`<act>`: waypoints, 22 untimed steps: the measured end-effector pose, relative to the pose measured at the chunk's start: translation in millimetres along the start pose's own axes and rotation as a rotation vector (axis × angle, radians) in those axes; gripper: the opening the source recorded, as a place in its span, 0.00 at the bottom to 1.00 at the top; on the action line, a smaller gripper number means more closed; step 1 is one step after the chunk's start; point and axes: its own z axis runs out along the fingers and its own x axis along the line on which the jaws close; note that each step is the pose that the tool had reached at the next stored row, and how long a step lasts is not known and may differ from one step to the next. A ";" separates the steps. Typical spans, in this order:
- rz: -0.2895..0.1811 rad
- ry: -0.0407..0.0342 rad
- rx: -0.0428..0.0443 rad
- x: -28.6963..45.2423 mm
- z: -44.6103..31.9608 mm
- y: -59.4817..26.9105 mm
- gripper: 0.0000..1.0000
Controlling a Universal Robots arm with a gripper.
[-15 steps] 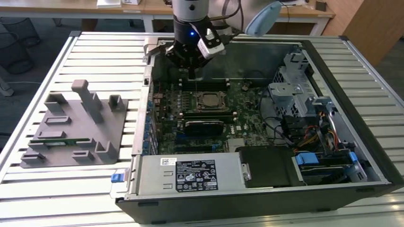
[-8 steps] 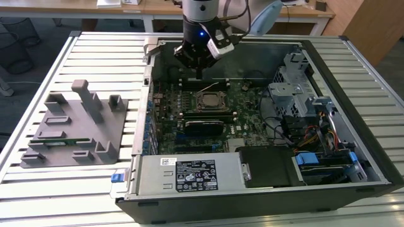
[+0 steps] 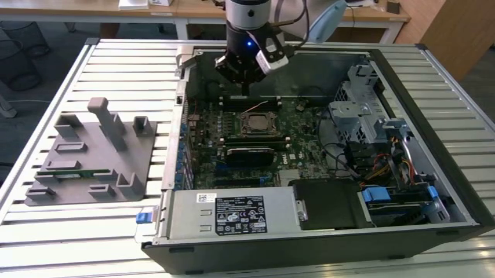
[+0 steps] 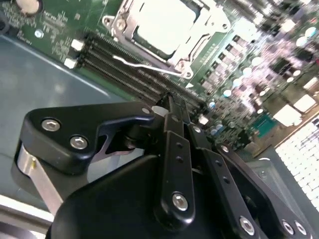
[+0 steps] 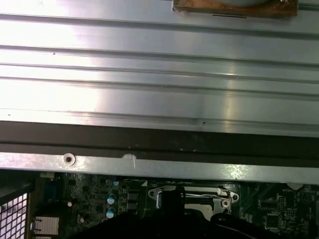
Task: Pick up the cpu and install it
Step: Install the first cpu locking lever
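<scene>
In skt (image 4: 121, 25), second wrist view: cpu (image 4: 160, 24)

Nothing printed can be read: the black label (image 3: 241, 215) with white marks and the small white sticker (image 3: 206, 197) on the grey power supply (image 3: 184, 217) at the near side of the computer case (image 3: 309, 252) are illegible, as is the white lettering on the motherboard (image 4: 50, 25) in the second wrist view.
</scene>
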 end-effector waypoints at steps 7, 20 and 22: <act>0.007 -0.0006 -0.0097 0.2 7.1 -3.7 0.11; 0.009 -0.0010 -0.0111 -14.7 13.5 -6.9 0.11; 0.009 -0.0011 -0.0109 -17.7 14.7 -7.1 0.11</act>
